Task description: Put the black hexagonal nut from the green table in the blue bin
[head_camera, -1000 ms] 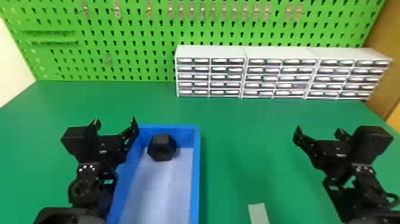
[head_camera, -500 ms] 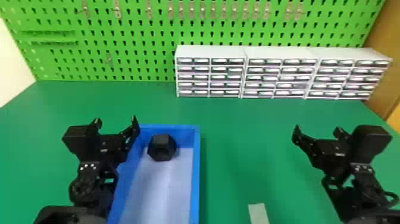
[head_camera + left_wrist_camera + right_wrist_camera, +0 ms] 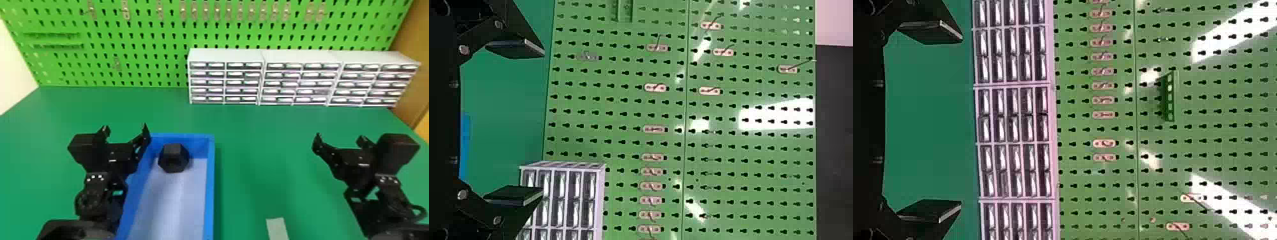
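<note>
1. Black hexagonal nut [image 3: 174,158]: it sits inside the blue bin [image 3: 210,188], at the far end, rather closer to the left wall than to the right. Whether it touches the far wall, I cannot tell.
2. From the left gripper [image 3: 125,129], the nut lies to the right and a little nearer, just beyond that gripper's right-hand finger. The left arm is plainly the nearer one; the right gripper [image 3: 340,138] is well apart, off to the right over the green table [image 3: 249,159].
3. Both grippers have their two fingers spread, with nothing between them.
4. The bin's long axis runs near to far, leaving most of its floor on the near side of the nut. The nut itself is about as broad as it is deep, so it offers no clear long axis.
5. Since the nut is in the bin, the task looks finished; what remains is probably to move the left arm away leftward. Its right-hand finger overlaps the bin's left wall in the head view, but a swing to the right would pass well above it.
6. A pale strip [image 3: 277,228] lies near, right of the bin. Drawer cabinets [image 3: 300,79] stand far, against the green pegboard [image 3: 153,41].
</note>
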### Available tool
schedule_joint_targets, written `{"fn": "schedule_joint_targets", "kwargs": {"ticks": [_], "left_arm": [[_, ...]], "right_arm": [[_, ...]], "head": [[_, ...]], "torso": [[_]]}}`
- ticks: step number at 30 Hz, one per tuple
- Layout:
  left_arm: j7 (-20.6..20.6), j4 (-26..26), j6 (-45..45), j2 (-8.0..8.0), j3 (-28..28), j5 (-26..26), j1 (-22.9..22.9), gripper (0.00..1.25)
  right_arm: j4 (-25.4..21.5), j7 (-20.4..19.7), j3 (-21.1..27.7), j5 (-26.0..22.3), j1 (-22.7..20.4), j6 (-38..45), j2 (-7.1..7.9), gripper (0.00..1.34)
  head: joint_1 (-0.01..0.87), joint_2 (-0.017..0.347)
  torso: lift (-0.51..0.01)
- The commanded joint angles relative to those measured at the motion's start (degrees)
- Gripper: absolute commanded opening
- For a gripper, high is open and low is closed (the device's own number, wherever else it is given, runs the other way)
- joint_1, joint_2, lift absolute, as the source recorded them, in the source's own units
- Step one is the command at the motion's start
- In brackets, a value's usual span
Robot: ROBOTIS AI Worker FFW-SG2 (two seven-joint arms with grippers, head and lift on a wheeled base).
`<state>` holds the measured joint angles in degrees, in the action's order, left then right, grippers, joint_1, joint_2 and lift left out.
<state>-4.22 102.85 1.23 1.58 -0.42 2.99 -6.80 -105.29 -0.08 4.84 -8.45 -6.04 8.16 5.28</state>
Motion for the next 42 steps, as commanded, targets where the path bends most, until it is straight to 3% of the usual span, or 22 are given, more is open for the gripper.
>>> {"fn": "schedule_joint_targets", "kwargs": {"ticks": [1, 42], "left_arm": [[0.0, -0.01, 0.0, 0.0, -0.02, 0.0, 0.03, 0.96], [0.0, -0.01, -0.88, 0.0, -0.02, 0.17, -0.67, 0.95]], "right_arm": [[0.0, 0.0, 0.08, -0.08, -0.02, -0.07, -0.1, 1.21], [0.35, 0.0, -0.71, -0.34, -0.72, 0.02, 0.43, 1.21]], "head": [[0.657, 0.057], [0.657, 0.057]], "torso": [[-0.095], [-0.095]]}}
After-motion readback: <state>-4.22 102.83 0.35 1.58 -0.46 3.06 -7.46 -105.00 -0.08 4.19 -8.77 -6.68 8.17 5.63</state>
